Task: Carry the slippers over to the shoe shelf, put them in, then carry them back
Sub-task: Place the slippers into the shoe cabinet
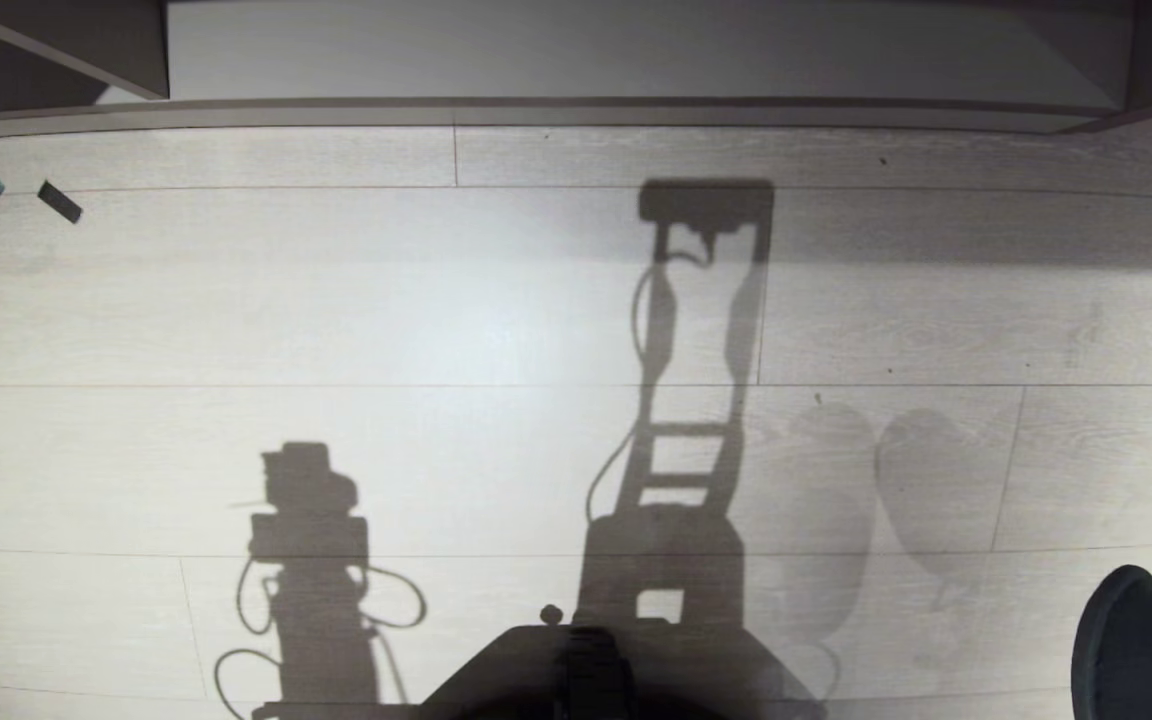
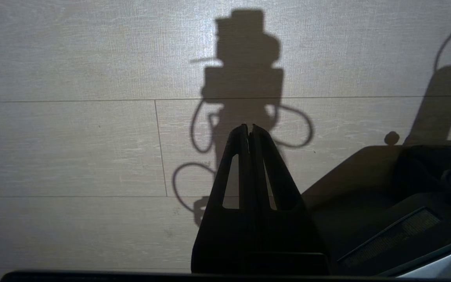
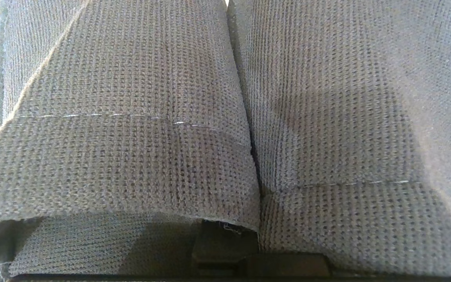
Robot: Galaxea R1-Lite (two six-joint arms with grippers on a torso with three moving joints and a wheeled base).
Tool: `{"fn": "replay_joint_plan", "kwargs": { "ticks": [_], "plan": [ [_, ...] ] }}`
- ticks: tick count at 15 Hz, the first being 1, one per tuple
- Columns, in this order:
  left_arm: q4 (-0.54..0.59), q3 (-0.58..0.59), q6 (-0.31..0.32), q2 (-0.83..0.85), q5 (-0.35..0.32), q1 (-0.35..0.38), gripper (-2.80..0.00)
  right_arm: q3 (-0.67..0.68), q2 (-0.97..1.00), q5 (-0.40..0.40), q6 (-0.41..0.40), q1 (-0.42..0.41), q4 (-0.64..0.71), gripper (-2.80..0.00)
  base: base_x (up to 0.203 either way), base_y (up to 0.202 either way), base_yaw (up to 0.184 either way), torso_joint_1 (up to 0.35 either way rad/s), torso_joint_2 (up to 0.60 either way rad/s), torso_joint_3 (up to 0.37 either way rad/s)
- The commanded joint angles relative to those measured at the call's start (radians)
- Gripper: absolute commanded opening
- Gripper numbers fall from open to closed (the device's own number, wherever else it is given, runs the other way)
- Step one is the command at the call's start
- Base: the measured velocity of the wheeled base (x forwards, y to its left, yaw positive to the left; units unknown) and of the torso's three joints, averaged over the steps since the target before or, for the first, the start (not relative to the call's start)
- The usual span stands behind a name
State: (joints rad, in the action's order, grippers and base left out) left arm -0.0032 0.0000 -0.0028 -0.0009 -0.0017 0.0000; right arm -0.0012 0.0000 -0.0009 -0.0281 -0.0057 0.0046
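No writing is readable. The slippers (image 3: 225,117) fill the right claw's view, pinched; left claw (image 2: 249,127) pressed together over bare floor (image 1: 436,320).

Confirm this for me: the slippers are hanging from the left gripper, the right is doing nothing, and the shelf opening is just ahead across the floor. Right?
Wrong arm. In the left wrist view the left gripper is shut on nothing, over bare floor. The right wrist view is filled with the slippers' dark straps, and a dark edge of them shows at the head view's lower right. The shelf opening does lie ahead.
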Motion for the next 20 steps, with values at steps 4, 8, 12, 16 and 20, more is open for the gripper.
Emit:
{"fn": "replay_joint_plan", "kwargs": {
  "ticks": [4,8,12,16,20],
  "plan": [
    [0.000,0.000,0.000,0.001,0.000,0.000,-2.80,-0.149,0.160,0.019,-0.019,0.007,-0.001,-2.80,0.000,0.000,0.000,0.000,0.00,0.000],
    [0.000,0.000,0.001,0.000,0.000,0.000,-2.80,-0.313,0.552,0.048,0.011,0.017,-0.185,-2.80,0.000,0.000,0.000,0.000,0.00,0.000],
    [0.000,0.000,0.001,0.001,0.000,0.000,-2.80,-0.391,1.017,0.070,0.041,0.022,-0.692,-2.80,0.000,0.000,0.000,0.000,0.00,0.000],
    [0.000,0.000,0.001,0.001,-0.001,-0.001,-2.80,-0.652,1.313,0.112,0.065,0.034,-0.977,-2.80,0.000,0.000,0.000,0.000,0.00,0.000],
    [0.000,0.000,0.001,0.001,0.000,0.000,-2.80,-0.938,1.478,0.113,0.069,0.042,-1.021,-2.80,0.000,0.000,0.000,0.000,0.00,0.000]
  ]
}}
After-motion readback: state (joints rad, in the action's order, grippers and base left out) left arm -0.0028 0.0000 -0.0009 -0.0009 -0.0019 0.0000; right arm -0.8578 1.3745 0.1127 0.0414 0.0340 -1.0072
